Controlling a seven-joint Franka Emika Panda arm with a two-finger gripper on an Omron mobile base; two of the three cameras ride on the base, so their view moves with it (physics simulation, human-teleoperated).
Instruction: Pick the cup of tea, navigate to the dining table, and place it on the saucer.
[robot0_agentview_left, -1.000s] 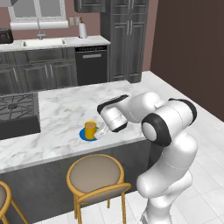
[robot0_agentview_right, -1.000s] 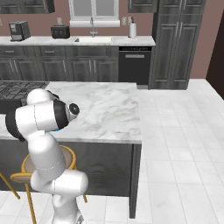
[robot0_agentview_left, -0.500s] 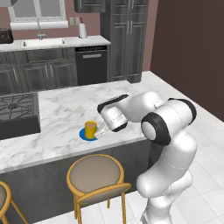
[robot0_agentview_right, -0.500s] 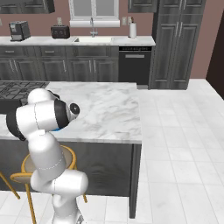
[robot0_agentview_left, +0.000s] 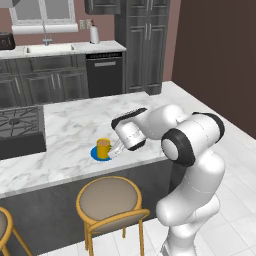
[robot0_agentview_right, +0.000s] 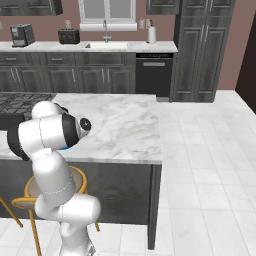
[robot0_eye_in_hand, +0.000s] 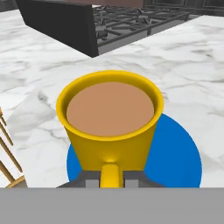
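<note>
The cup of tea (robot0_eye_in_hand: 109, 113), a yellow mug full of brown liquid, stands upright on the blue saucer (robot0_eye_in_hand: 175, 157) near the front edge of the dining table (robot0_agentview_left: 70, 130). In the left base view the cup of tea (robot0_agentview_left: 103, 147) sits on the saucer (robot0_agentview_left: 94, 154), with my gripper (robot0_agentview_left: 116, 150) at its right side. In the hand view my gripper (robot0_eye_in_hand: 110, 179) is shut on the mug's small handle. One grey fingertip (robot0_eye_in_hand: 89, 178) presses against each side of that handle.
A black gas cooktop (robot0_agentview_left: 17, 125) is set into the marble top left of the saucer and lies just beyond the mug in the hand view (robot0_eye_in_hand: 131, 17). A yellow-framed stool (robot0_agentview_left: 107, 197) stands below the table's front edge. Dark cabinets with a sink (robot0_agentview_left: 50, 50) line the back wall.
</note>
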